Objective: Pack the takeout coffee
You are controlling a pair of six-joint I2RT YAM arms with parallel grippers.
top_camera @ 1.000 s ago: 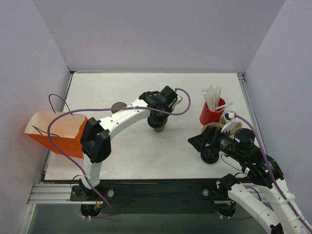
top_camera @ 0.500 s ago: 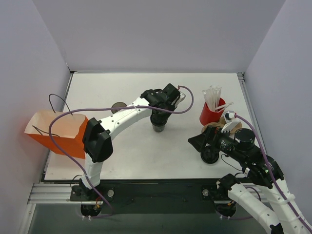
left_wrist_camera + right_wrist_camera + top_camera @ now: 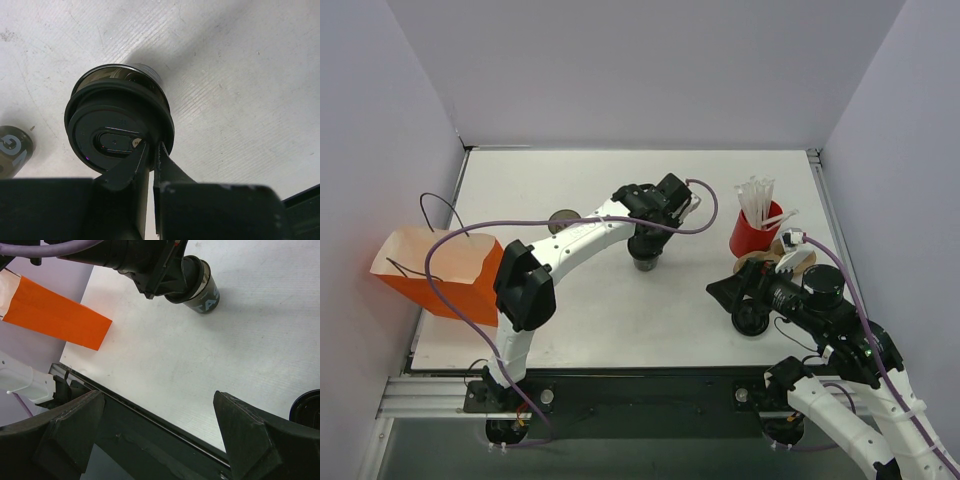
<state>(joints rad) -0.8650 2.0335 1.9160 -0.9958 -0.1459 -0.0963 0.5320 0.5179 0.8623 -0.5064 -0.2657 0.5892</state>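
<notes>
A loose black round lid lies at the front right. Its edge shows in the right wrist view (image 3: pixel 306 407). My right gripper (image 3: pixel 725 292) (image 3: pixel 159 405) hovers just left of it, wide open and empty. A dark see-through cup with a greenish label (image 3: pixel 645 258) (image 3: pixel 204 295) stands mid-table with a black lid (image 3: pixel 117 132) on top. My left gripper (image 3: pixel 647 238) (image 3: pixel 151 145) is above it, shut on that lid's rim.
An orange paper bag (image 3: pixel 435 270) (image 3: pixel 55 315) lies at the left edge. A red cup of white sticks (image 3: pixel 755 232) and brown pieces (image 3: pixel 790 258) stand at the right. A dark flat disc (image 3: pixel 563 218) (image 3: pixel 12 155) lies left of the labelled cup.
My left wrist has shifted and turned slightly at the labelled cup, still on the lid. The right arm has barely moved.
</notes>
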